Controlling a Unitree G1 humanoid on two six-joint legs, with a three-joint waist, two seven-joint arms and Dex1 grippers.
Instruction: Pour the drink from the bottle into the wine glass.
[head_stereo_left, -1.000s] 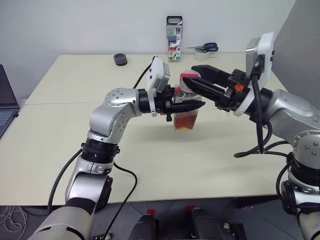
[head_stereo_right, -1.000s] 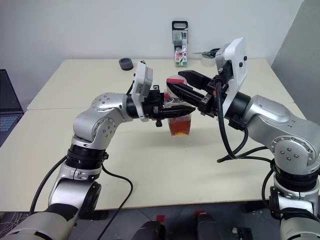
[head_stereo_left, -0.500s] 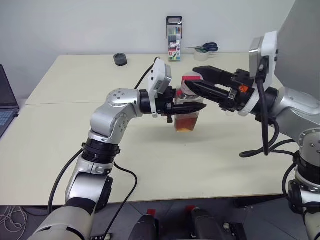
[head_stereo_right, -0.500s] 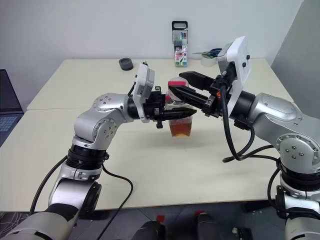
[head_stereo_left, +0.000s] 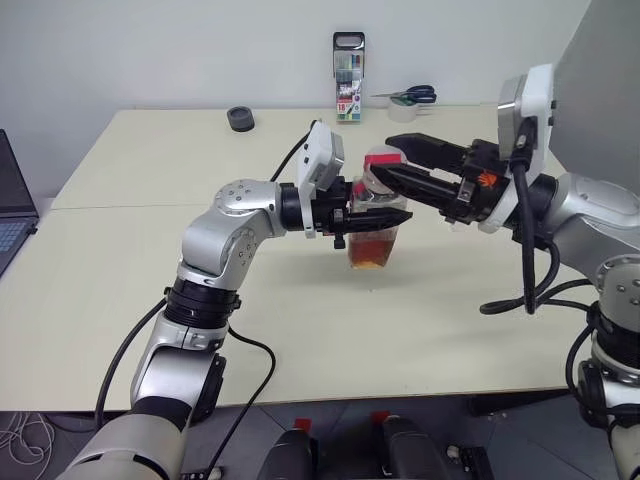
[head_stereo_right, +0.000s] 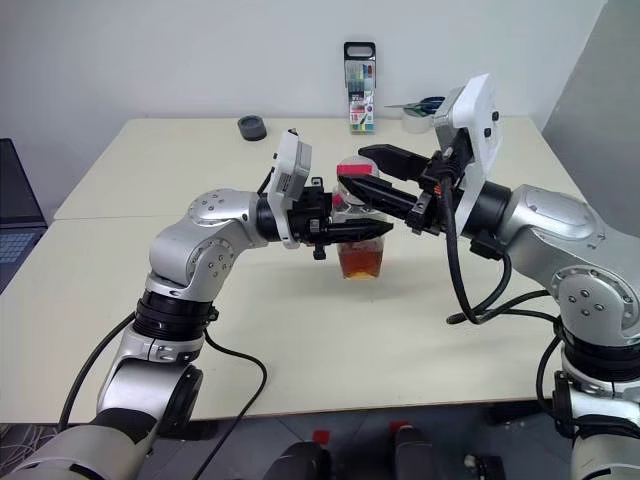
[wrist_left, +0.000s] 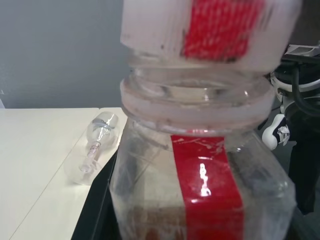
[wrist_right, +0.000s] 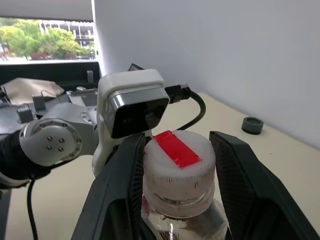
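Since a second ago the right gripper has shifted slightly, its fingers now standing on either side of the bottle's cap, apparently touching it. Meanwhile the left gripper stays clamped shut on the bottle, held upright above the table, the drink sitting in its lower part. On its side near the table's edge lies the wine glass.
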